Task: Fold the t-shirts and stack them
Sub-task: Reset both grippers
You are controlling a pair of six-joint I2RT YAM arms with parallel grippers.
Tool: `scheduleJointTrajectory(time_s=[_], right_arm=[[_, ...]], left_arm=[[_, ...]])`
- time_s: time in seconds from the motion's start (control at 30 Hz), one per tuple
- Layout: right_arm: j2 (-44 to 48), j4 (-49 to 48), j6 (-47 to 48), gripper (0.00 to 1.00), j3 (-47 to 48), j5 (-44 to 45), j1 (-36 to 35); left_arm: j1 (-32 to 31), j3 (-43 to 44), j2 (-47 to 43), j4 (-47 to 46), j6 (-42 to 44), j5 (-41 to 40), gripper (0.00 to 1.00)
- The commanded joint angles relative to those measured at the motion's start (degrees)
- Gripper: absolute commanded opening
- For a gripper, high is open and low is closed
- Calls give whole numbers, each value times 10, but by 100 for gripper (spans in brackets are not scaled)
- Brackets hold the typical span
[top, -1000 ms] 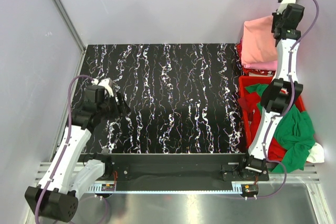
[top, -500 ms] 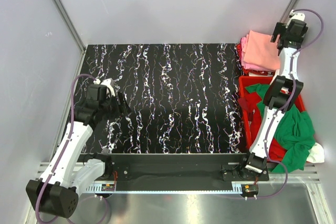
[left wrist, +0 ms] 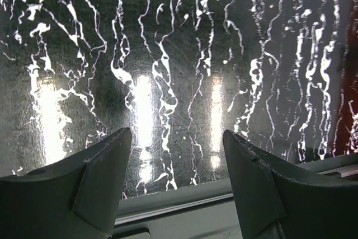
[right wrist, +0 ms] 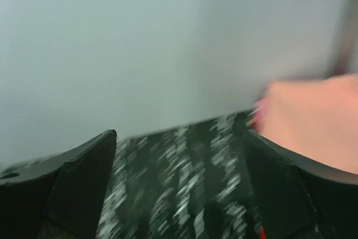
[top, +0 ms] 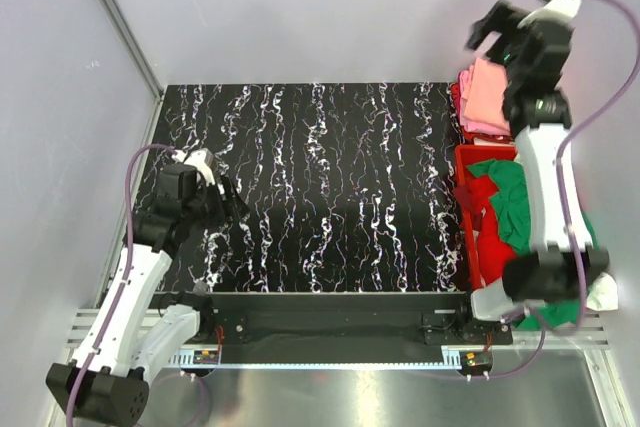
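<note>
Folded t-shirts are stacked at the table's far right: a salmon-orange one [top: 487, 87] on top, pink [top: 487, 128] and red edges under it. My right gripper [top: 489, 31] hangs open above the stack's far left corner, holding nothing. The blurred right wrist view shows its empty gripper [right wrist: 179, 138] and the salmon-orange shirt [right wrist: 313, 116] at the right. A green shirt [top: 510, 212], a red one [top: 484, 199] and a white one [top: 603, 292] lie crumpled in and over the red crate [top: 467, 242]. My left gripper [top: 226, 197] is open and empty, low over the table's left side [left wrist: 176, 135].
The black marbled table [top: 330, 187] is boxed in by grey walls at the back and sides. The red crate takes the right edge, with the stack just behind it. The metal rail [top: 330, 307] with both arm bases runs along the near edge.
My right gripper opened and let go of the salmon-orange shirt, which dropped flat onto the stack. That arm then rose and swung left. The left arm barely shifted.
</note>
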State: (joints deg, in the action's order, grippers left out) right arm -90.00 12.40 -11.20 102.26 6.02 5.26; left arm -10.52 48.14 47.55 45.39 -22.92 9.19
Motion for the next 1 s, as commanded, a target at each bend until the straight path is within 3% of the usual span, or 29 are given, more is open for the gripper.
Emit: scheduleJointTrajectory(time_s=[0.0, 0.03, 0.1, 0.13, 0.23, 0.4, 0.5, 0.63, 0.97], right_arm=[[126, 40, -150, 100, -170, -44, -45], [155, 44, -220, 100, -217, -58, -49], [236, 51, -238, 100, -339, -115, -49], [262, 65, -254, 100, -403, -116, -50], [352, 141, -249, 100, -472, -75, -50], [467, 262, -236, 100, -501, -1, -50], [510, 329, -231, 100, -476, 96, -50], [564, 349, -225, 100, -450, 189, -50], [601, 341, -188, 100, -439, 235, -50]], left_arm=[[1, 8, -31, -21, 13, 26, 72], [1, 10, -44, -21, 13, 21, 72], [1, 16, -54, -12, 15, 7, 72], [1, 28, -63, -9, 22, 2, 72], [1, 42, -83, -7, 35, -29, 72], [1, 18, -106, -33, 28, -39, 76], [1, 10, -128, -36, 29, -38, 79], [1, 4, -140, -45, 31, -26, 80], [1, -3, -165, -55, 35, -26, 82]])
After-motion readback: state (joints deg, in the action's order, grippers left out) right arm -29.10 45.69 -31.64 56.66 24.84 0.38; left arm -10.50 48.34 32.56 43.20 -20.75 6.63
